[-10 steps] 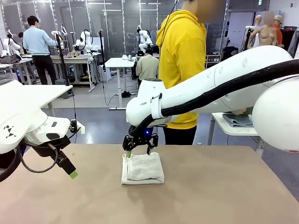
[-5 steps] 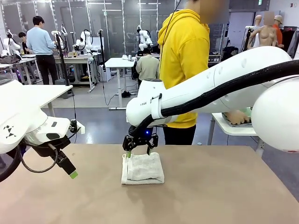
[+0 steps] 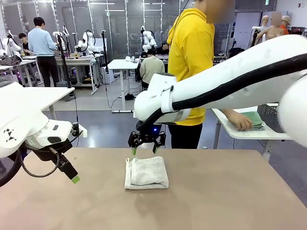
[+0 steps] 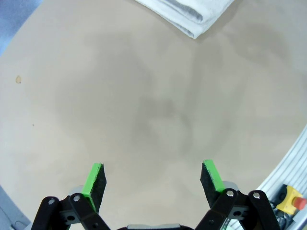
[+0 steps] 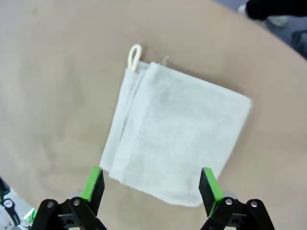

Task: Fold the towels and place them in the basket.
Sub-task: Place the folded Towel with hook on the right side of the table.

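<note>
The right end effector (image 3: 145,150) has risen since a moment ago. Before, its fingertips were down at the far edge of the cream-white towel (image 3: 146,173); now they hang just above that edge, with the jaws wide apart and holding nothing. The towel has not moved. It lies folded into a small rectangle near the middle of the tabletop (image 3: 230,196), and its corner loop (image 5: 135,53) sticks out flat.

I judge that the fold of this towel is finished and released, so the next step for it is to carry it to the basket.

The left end effector (image 4: 153,178) has stayed to the side over bare tabletop. Its jaws are also apart and empty.

The person in the yellow hoodie (image 3: 192,67) has stepped toward the side table (image 3: 249,135) and lays a hand (image 3: 240,122) on a folded greenish-grey cloth (image 3: 256,120) there, perhaps the second towel.

I can read no writing: the towel shows no label, and the left arm carries only a small black mark (image 3: 9,135).
</note>
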`<state>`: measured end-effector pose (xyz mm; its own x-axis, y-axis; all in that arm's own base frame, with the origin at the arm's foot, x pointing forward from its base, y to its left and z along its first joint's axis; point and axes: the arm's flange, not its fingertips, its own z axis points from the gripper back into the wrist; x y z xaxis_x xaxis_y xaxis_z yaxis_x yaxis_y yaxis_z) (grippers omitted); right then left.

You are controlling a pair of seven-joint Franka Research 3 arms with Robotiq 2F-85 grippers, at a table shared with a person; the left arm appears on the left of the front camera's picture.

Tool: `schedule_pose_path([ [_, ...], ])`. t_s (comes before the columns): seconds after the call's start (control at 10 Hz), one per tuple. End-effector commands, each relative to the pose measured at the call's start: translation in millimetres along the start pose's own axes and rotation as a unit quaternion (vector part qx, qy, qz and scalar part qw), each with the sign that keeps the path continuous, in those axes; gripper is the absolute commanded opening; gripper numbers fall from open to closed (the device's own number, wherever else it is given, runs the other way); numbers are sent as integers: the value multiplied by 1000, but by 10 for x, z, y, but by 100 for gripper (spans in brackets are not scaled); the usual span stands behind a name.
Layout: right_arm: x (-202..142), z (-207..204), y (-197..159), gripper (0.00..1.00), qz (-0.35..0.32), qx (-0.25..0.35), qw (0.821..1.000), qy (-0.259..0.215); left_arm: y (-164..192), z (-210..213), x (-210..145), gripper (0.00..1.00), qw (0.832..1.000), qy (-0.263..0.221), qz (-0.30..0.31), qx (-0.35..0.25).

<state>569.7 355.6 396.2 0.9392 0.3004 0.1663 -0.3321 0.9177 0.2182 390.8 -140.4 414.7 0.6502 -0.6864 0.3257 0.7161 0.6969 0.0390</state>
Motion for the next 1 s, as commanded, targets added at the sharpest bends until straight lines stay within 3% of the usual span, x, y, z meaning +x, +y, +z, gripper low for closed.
schedule_pose_path([
  [0.0, -608, 123, -424, 100, -14, 35, 999, -35, 3, -10, 29, 100, 1000, 0, 7, 5],
  [0.3, -948, 30, -903, 100, -51, 106, 991, -59, 3, -10, 29, 100, 1000, 0, 7, 5],
  [0.6, -917, -278, -1301, 100, -85, 175, 977, -88, 3, -10, 29, 100, 1000, 0, 7, 5],
  [0.9, -799, -532, -1494, 100, -107, 216, 968, -73, 3, -10, 29, 100, 1000, 0, 7, 5],
])
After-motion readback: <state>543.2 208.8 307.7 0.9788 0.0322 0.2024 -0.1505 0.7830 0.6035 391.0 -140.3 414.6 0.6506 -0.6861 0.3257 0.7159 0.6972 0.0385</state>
